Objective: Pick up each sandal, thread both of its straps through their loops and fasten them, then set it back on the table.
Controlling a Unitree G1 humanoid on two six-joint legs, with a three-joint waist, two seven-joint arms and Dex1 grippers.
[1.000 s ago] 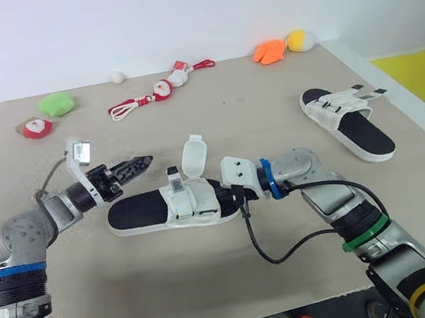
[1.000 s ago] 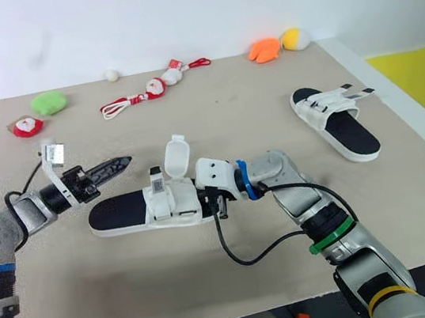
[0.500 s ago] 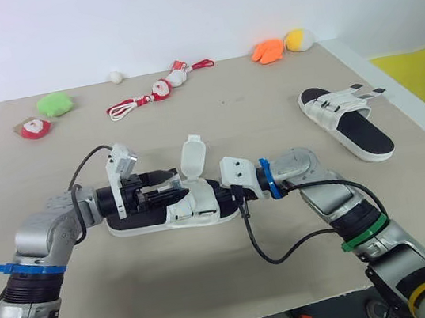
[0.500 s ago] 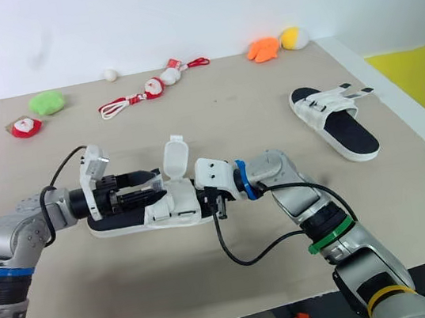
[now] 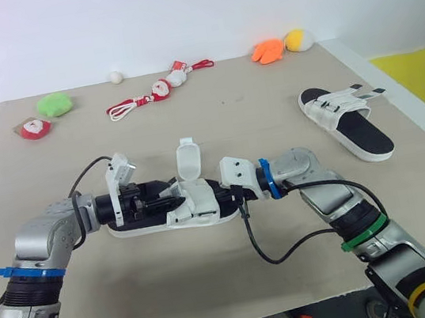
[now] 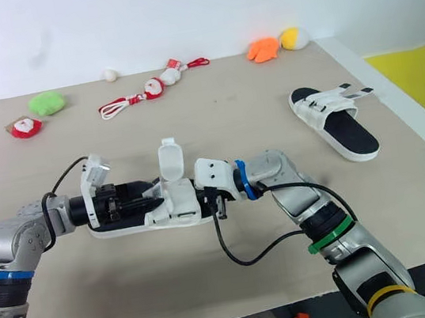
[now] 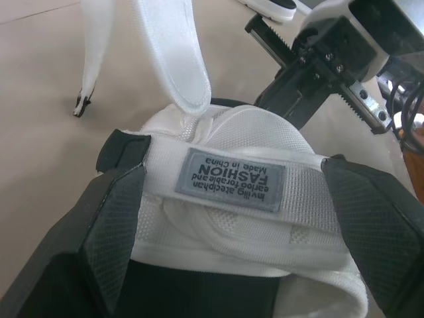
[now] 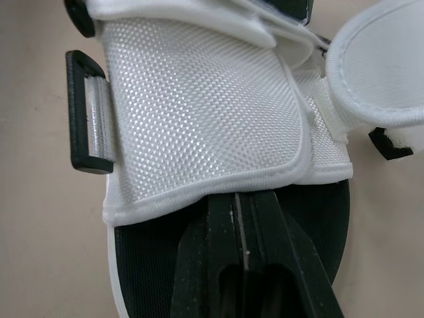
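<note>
White sandal (image 5: pixel 200 206), flat on table (image 5: pixel 213 111); left gripper (image 5: pixel 159 202) jaws spread astride its labelled strap (image 7: pixel 232 179); right gripper (image 5: pixel 223 198) jaws pressed together at the upper's edge.

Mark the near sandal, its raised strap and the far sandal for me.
near sandal (image 5: pixel 200 206), left eye view, on its white upper.
raised strap (image 5: pixel 187 159), left eye view, mid-strap.
far sandal (image 5: pixel 367 137), left eye view, on its black footbed.

Silver-grey arms (image 5: pixel 314 172) with blue, green and yellow bands (image 5: pixel 267 179), black cables (image 5: pixel 262 251), white wrist brackets (image 5: pixel 238 169) and black textured fingers (image 7: pixel 112 225).
</note>
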